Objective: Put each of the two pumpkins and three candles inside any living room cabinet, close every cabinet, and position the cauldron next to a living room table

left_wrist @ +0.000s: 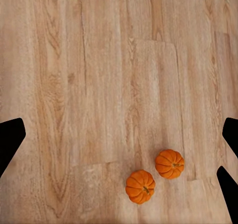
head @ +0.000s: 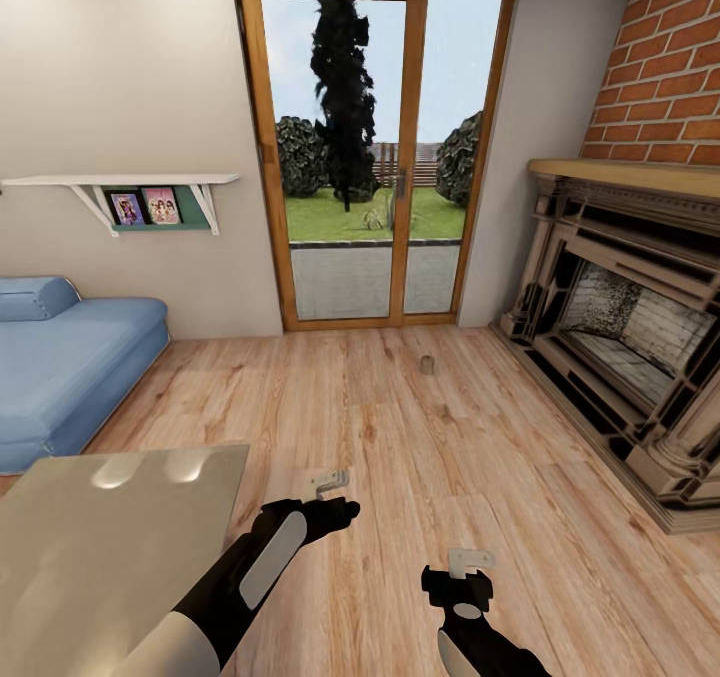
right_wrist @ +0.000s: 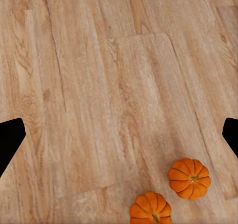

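A blue sofa [head: 70, 367] sits at the far left, with a pale table [head: 110, 547] nearer. The left end effector [head: 330, 482] hangs released over the wood floor [head: 400, 437]. Its wrist camera catches two pumpkins [left_wrist: 140, 186] [left_wrist: 169, 163] just beside each other on the boards. The right end effector [head: 470, 560] is released too. A fireplace [head: 620, 337] stands at the right.

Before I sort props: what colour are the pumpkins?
Orange pumpkins, brownish stems; clearest in the left wrist view.
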